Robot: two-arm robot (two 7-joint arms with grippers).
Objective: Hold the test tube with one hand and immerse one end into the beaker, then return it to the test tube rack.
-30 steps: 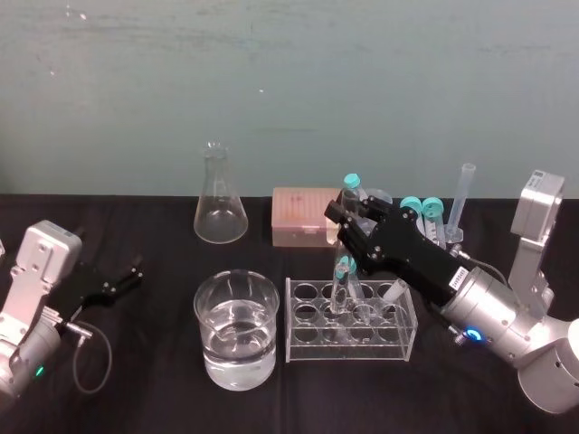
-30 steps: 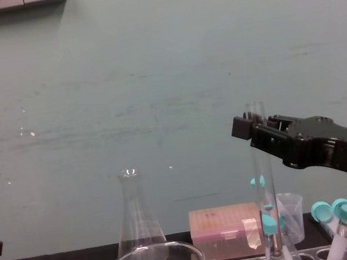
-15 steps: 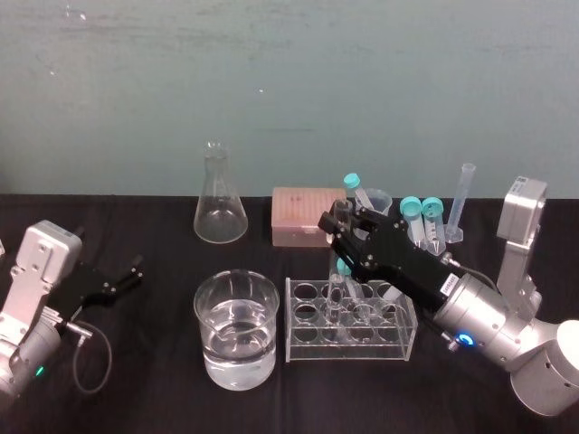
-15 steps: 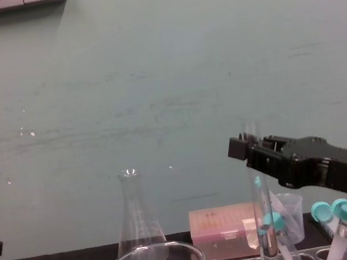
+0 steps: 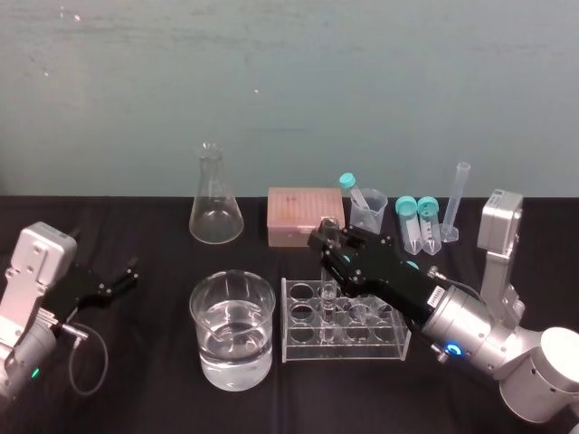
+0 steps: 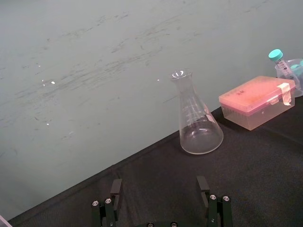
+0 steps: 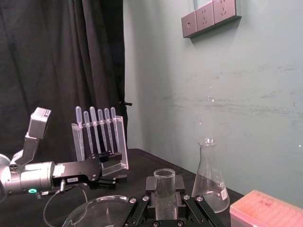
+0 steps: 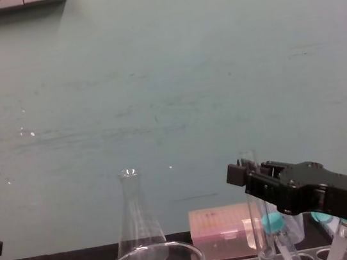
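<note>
Lab bench, mid-task: my right gripper (image 5: 327,237) pinches the test tube (image 7: 165,189) just below its open mouth, the fingers narrowed onto the glass from both sides. The tube stands upright, its rounded end down in a hole toward the 9 o'clock end of the test tube rack (image 5: 362,348). The rack sits just beside the beaker (image 5: 232,362), at the beaker's 3 o'clock. The beaker is roughly half full of clear liquid and nothing is dipped in it. My left gripper (image 6: 160,189) hovers above the black cloth well out at the beaker's 9 o'clock, fingers spread wide and holding nothing, parked. A conical flask (image 5: 215,212) stands at the beaker's 12 o'clock and a pink box (image 5: 294,217) at the rack's 12 o'clock, both apart from the work.

As I read it, the tube is at the rack end of the job, not the beaker end. I cannot tell from the glass whether its tip is wet, so I cannot tell whether the dip is done. If it is done, what remains is small: open the fingers, lift clear of the mouth and draw the arm back. If it is not, the lift, the carry toward 9 o'clock, the dip and the return all lie ahead
</note>
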